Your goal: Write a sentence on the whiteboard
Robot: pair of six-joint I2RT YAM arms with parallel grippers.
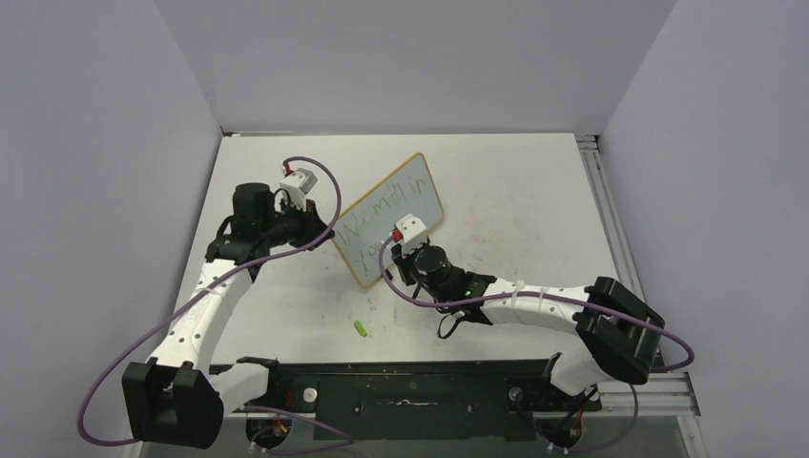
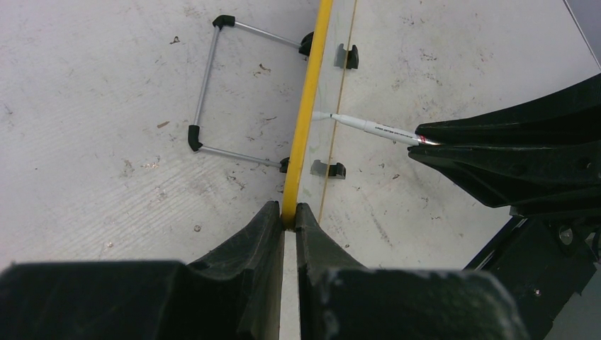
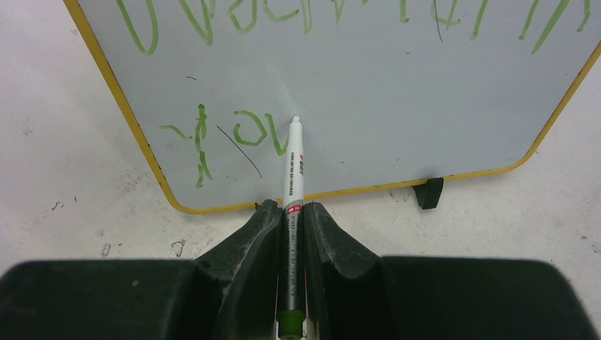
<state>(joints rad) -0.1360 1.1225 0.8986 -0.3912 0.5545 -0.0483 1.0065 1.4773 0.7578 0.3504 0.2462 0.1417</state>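
Observation:
The whiteboard [image 1: 391, 219] stands tilted on the table, its yellow frame [image 2: 312, 85] seen edge-on in the left wrist view. My left gripper [image 2: 289, 212] is shut on that frame's edge, at the board's left end [image 1: 324, 229]. The sentence [image 3: 248, 18] is green handwriting in two lines, and the lower line [image 3: 234, 134] holds only a few strokes. My right gripper [image 3: 290, 209] is shut on a white marker [image 3: 293, 166], whose tip touches the board just right of those strokes. The same marker [image 2: 368, 126] shows meeting the board's face.
A green marker cap [image 1: 361, 328] lies on the table in front of the board. The board's wire stand [image 2: 205, 92] rests behind it, and a black foot [image 3: 429, 193] sits under its lower edge. A metal rail [image 1: 611, 219] runs along the table's right side.

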